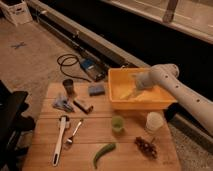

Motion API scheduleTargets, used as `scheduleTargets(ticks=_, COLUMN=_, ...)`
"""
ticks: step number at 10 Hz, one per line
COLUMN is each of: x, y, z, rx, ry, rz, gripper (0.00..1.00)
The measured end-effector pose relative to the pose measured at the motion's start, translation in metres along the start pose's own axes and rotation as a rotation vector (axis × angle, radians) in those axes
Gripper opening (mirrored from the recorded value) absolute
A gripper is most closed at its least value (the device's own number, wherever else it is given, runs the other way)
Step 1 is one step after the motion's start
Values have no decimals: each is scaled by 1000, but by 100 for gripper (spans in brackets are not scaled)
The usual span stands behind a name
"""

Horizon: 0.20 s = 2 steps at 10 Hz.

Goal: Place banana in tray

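At the far right corner of the wooden table [45, 142] sits the yellow tray [117, 99], and the gripper [131, 93] reaches down inside it from the right. A pale banana [128, 94] shows at its tip, low over the tray floor; whether the jaws clasp it I cannot tell. Just in front of the tray stands a green cup [117, 123], with a blue sponge [96, 89] to the tray's left.
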Motion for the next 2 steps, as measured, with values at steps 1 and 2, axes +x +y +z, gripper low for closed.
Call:
scheduleTargets(ticks=1, x=0, y=0, z=0, rx=0, ry=0, rz=0, gripper=77)
scheduleTargets(ticks=2, x=1, y=0, z=-1, rx=1, ry=1, rz=2, gripper=77)
